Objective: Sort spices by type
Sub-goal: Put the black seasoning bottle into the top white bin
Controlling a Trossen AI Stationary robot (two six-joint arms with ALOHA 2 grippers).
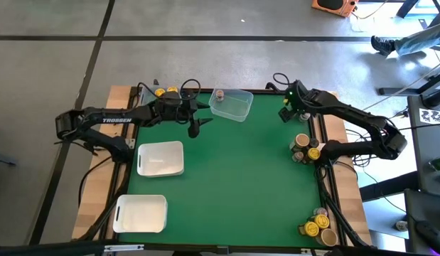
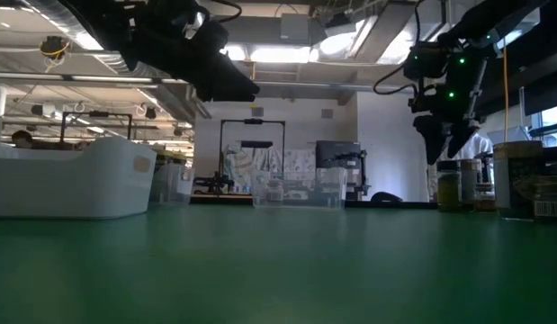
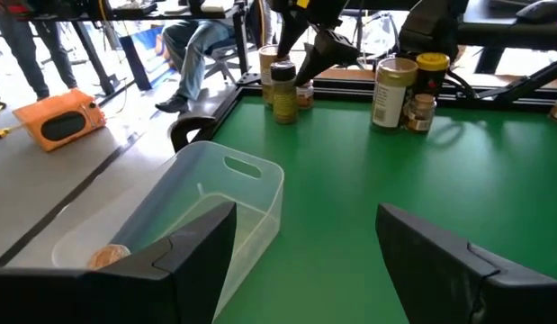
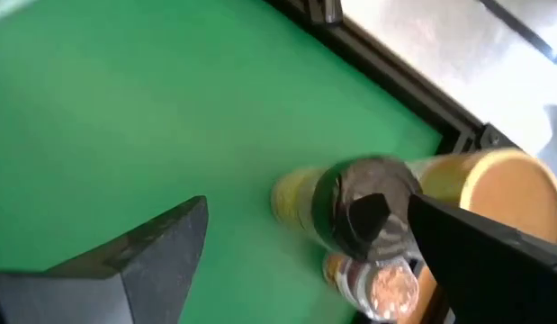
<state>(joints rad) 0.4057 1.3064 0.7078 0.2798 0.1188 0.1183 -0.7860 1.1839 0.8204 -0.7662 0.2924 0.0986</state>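
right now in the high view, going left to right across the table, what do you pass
white trays → left gripper → clear tub → right gripper → jar cluster by the right edge

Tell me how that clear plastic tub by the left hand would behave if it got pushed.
The clear tub looks thin-walled and nearly empty, holding one small jar, so it is probably light and would slide easily on the green mat. Its walls may flex under pressure. The jar inside could shift or topple.

Bright overhead light; blurred right-wrist view.
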